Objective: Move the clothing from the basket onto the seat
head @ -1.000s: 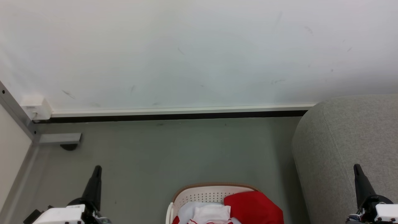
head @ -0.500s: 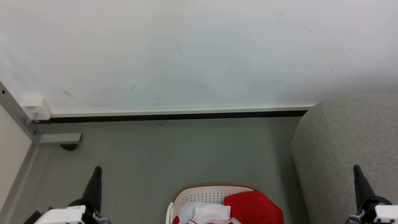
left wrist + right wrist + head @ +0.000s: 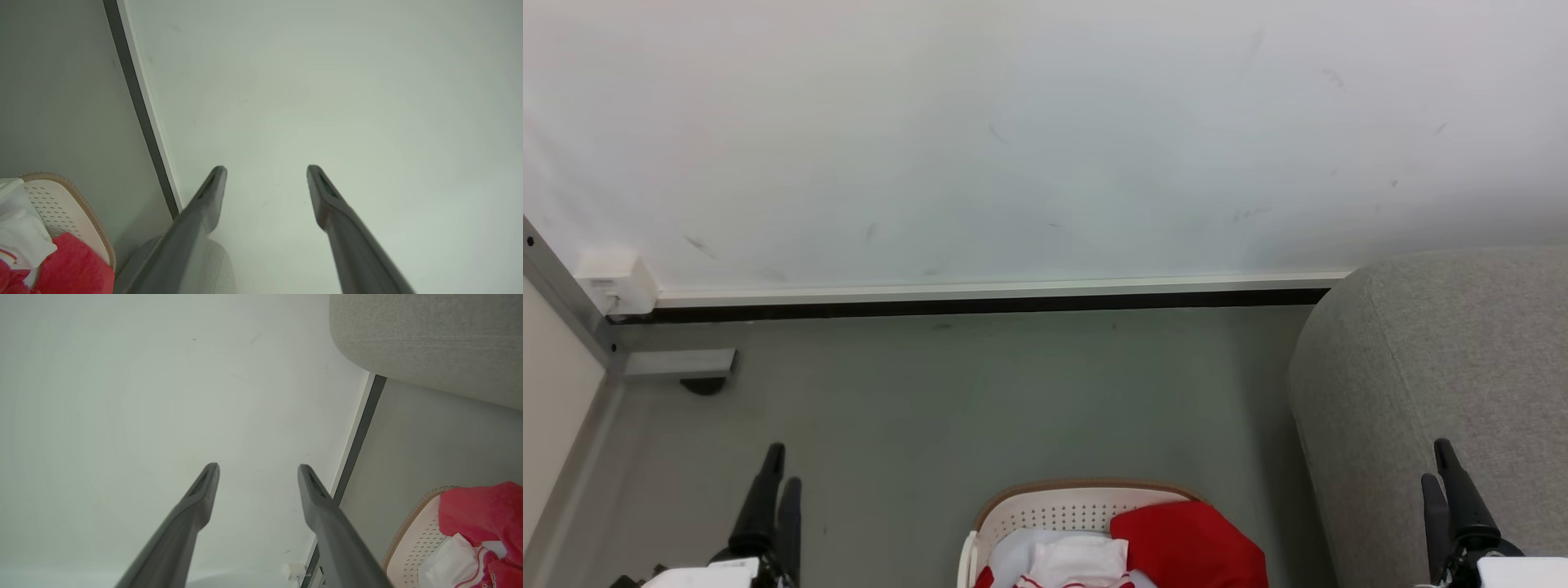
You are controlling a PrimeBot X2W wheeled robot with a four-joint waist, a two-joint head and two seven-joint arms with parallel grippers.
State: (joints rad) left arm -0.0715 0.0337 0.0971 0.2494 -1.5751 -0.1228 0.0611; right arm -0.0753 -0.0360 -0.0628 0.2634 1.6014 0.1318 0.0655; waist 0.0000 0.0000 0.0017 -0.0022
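Red clothing is sitting in the basket, untouched. Left gripper and right gripper are just spreading apart from closed, both empty, likely prepping a grab.

The clothing is seen as soft cloth, the basket as matt perforated plastic, the seat as rough woven fabric.

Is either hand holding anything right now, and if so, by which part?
Nothing is held. The left hand and right hand both stand open and empty; the clothing lies in the basket.
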